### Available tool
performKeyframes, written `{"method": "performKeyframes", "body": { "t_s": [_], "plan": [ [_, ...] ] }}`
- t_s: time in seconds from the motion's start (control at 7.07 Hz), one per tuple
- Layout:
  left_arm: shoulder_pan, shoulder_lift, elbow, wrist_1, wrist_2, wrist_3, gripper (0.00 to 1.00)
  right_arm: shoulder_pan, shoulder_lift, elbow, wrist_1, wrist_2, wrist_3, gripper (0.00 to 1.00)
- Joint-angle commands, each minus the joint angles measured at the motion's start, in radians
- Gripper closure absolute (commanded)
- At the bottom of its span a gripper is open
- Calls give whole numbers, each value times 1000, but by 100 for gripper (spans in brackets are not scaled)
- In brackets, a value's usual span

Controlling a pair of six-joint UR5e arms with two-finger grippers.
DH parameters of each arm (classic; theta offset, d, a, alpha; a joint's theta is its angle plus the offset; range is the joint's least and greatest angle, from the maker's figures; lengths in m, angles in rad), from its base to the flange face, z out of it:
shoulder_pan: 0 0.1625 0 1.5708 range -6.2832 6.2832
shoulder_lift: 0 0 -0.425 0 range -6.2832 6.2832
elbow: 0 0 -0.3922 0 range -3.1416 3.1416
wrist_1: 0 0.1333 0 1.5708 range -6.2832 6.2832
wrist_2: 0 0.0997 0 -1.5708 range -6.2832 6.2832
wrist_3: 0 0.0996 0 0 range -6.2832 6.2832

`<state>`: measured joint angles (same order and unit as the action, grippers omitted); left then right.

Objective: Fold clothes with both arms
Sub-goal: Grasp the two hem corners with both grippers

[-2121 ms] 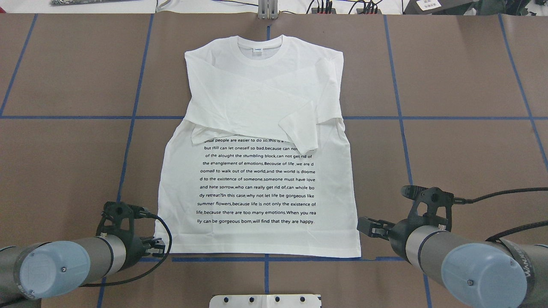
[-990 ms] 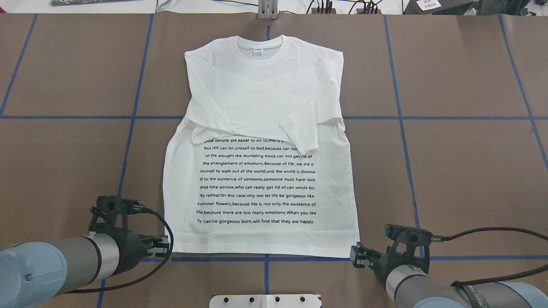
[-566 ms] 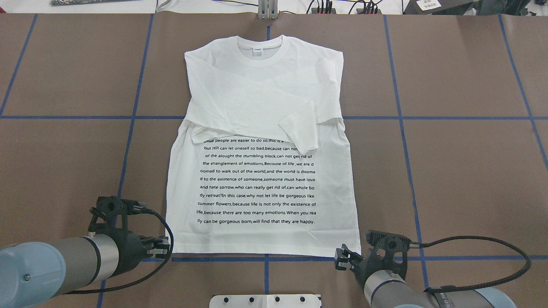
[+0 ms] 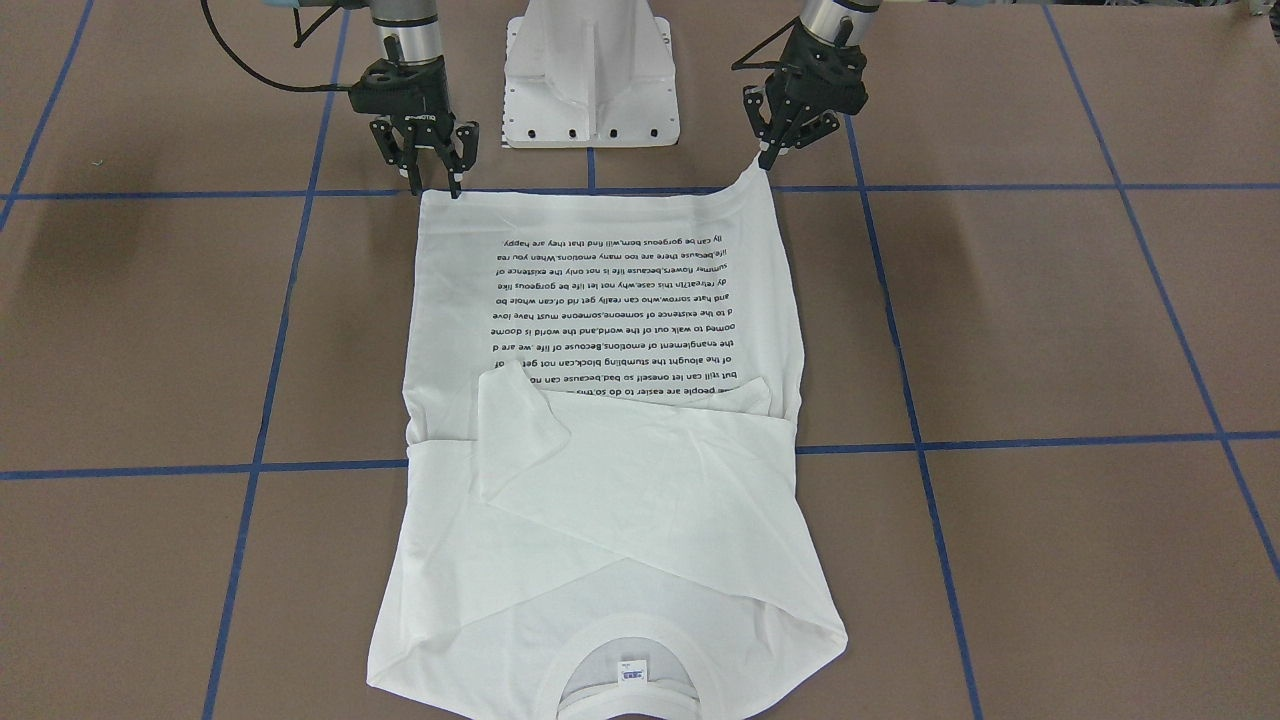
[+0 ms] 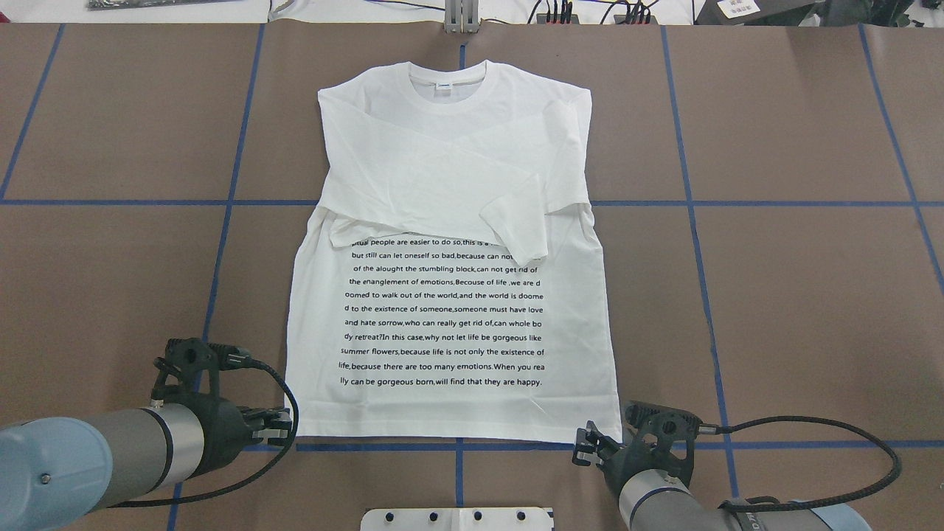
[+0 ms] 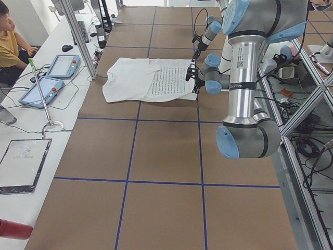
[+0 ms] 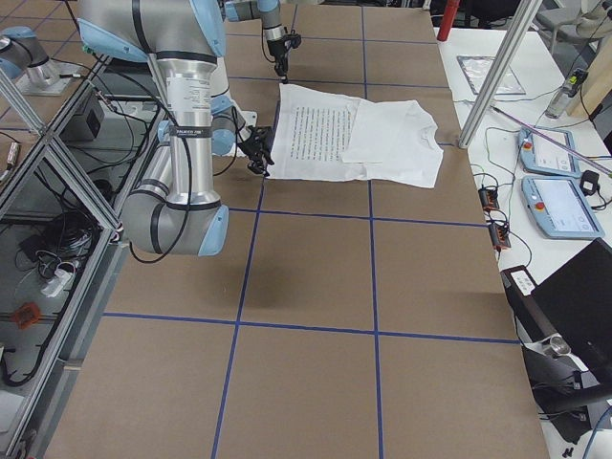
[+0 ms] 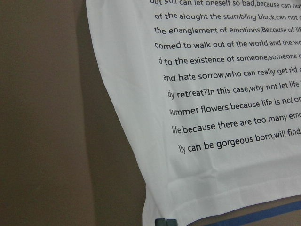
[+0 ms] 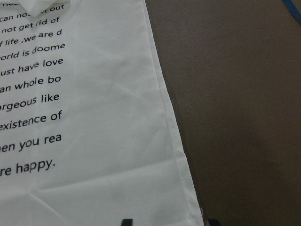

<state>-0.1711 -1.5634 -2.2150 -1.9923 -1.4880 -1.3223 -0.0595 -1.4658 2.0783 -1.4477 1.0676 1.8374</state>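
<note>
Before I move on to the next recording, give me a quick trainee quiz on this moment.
1. True or false: both sleeves lie folded across the chest of the shirt.
2. Which hand stands open? A) left hand B) right hand C) both
3. Fill in: each hand is at a corner of the ____.
Key: 1 true; 2 B, the left hand pinches its corner; 3 hem.

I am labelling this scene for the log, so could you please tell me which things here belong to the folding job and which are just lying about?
Job: white shirt; left gripper, shut on its hem corner; right gripper, open at the other corner.
Lying about: tablet; black laptop; red cylinder.
</note>
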Motion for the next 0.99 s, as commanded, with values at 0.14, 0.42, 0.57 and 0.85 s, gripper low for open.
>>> {"method": "performKeyframes", "body": {
  "t_s": [0.14, 0.42, 0.57, 0.85],
  "plan": [
    [-1, -1, -3, 0, 0, 0, 100, -2, 2, -12, -2, -15, -9, 47],
    [-1, -1, -9, 0, 0, 0, 100, 0, 2, -26, -2, -20, -12, 50],
    [-2, -1, -12, 0, 0, 1, 100, 0, 2, -27, -3, -21, -12, 55],
    [-2, -1, -14, 1, -1, 3, 100, 1, 2, -29, -6, -20, -14, 85]
  ]
}}
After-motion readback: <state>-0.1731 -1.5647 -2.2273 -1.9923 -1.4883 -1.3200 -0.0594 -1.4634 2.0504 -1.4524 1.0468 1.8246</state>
